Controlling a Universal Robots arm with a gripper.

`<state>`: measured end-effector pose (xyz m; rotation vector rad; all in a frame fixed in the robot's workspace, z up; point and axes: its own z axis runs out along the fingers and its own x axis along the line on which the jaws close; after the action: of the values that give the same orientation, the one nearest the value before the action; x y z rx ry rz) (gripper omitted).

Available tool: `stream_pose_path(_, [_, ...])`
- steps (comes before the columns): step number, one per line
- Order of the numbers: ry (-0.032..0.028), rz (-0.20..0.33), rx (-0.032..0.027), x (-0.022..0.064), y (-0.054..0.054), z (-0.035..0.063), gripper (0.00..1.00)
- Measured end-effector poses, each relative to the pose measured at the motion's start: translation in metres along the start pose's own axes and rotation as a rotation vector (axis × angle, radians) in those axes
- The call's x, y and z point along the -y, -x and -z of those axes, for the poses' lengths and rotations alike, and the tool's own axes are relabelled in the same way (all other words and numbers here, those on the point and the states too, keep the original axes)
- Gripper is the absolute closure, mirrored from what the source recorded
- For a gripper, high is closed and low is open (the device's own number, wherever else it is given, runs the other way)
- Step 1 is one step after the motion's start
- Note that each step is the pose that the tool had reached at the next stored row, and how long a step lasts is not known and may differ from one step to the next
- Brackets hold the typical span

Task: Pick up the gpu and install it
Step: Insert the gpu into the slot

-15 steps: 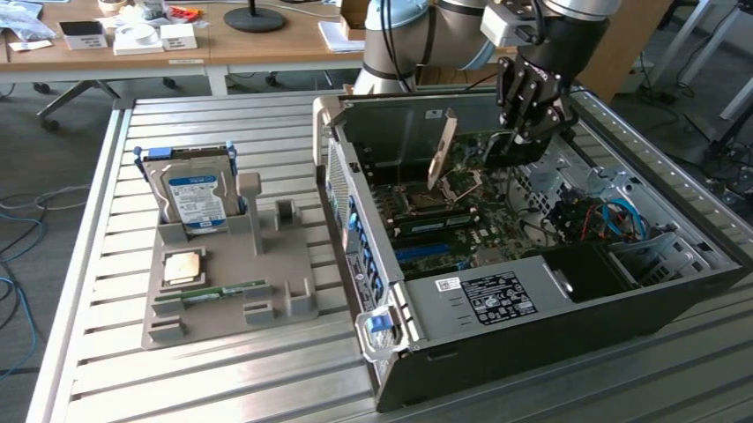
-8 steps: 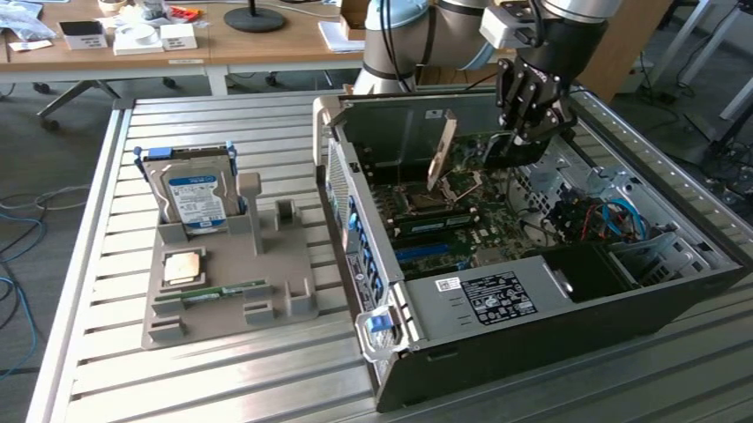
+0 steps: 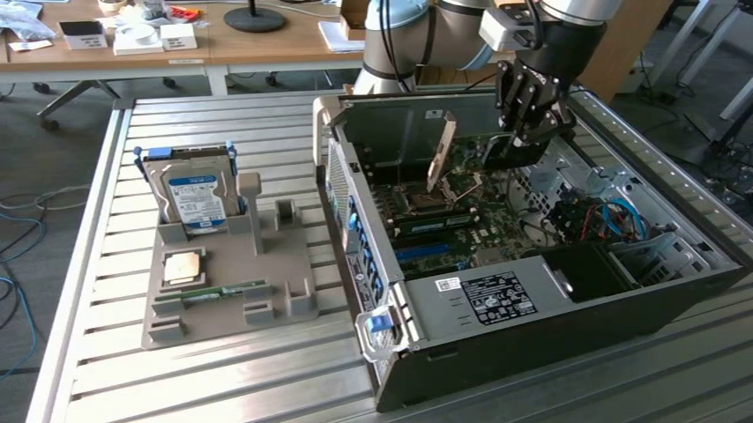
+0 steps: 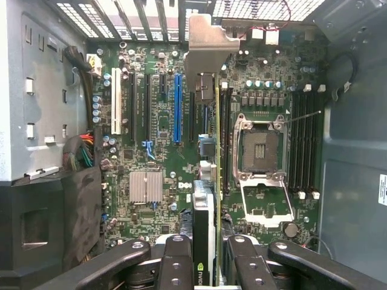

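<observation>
Two cameras: one high and wide, one close.
My exterior view looks down obliquely over the grey slatted metal counter [image 3: 235,370] and open black computer case [image 3: 612,326]; my wrist view peers straight into that case, close, sharing its green motherboard [image 4: 160,124].

Black computer case [image 3: 659,291] lies open side up, entry from above free. Black robot hand [image 3: 525,141] sits inside, clamped on dark gpu card [image 4: 204,211] over green motherboard [image 4: 142,220]. Exterior view: case walls close at hand's 10 and 2 o'clock, blue cable tangle [image 3: 606,220] at 4, grey labelled power-supply box [image 3: 495,295] at 6. Open room over slatted metal surface [image 3: 235,379] at case's 8 o'clock.
</observation>
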<state>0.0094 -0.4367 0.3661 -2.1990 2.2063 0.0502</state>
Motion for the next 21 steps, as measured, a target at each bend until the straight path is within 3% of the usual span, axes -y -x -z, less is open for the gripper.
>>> stream_pose_path(21, [0.0000, 0.000, 0.0002, 0.0000, -0.0001, -0.0021, 0.73])
